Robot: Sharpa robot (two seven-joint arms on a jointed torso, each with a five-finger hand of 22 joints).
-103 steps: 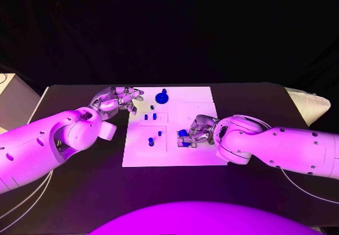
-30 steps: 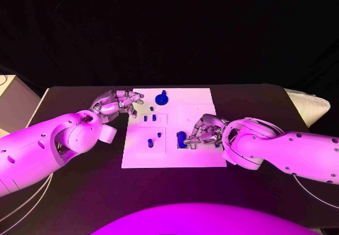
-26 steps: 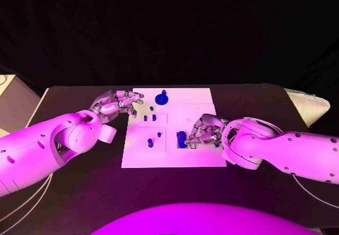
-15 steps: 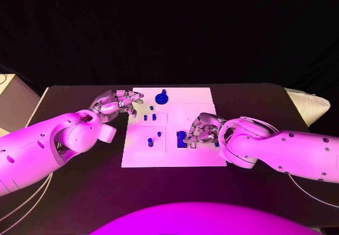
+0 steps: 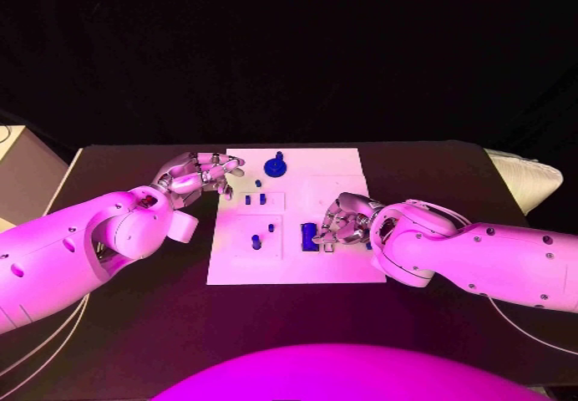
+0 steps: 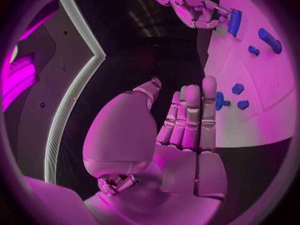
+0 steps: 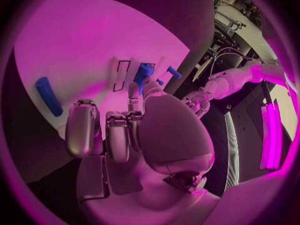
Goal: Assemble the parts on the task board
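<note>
Smooth, matt white board (image 5: 340, 190) under the right hand (image 5: 341, 224). Shiny metal fingers (image 6: 190, 116). Glossy plastic arm (image 5: 482, 259). Matt blue plastic parts (image 5: 308, 236) beside that hand. Dull black table (image 5: 144, 326).

This is looking like a robotics lab or test cell. A black table (image 5: 144, 334) is standing against a fully dark backdrop, and coloured light is washing over everything on it. A white task board (image 5: 343, 180) is lying at the table's middle, with small blue parts (image 5: 276, 167) sitting on it. Beside the table, in the right wrist view, bundled cables (image 7: 220, 52) are hanging near glowing light strips (image 7: 270, 135). A dark panel edged by a pale ribbed strip is showing in the left wrist view.
</note>
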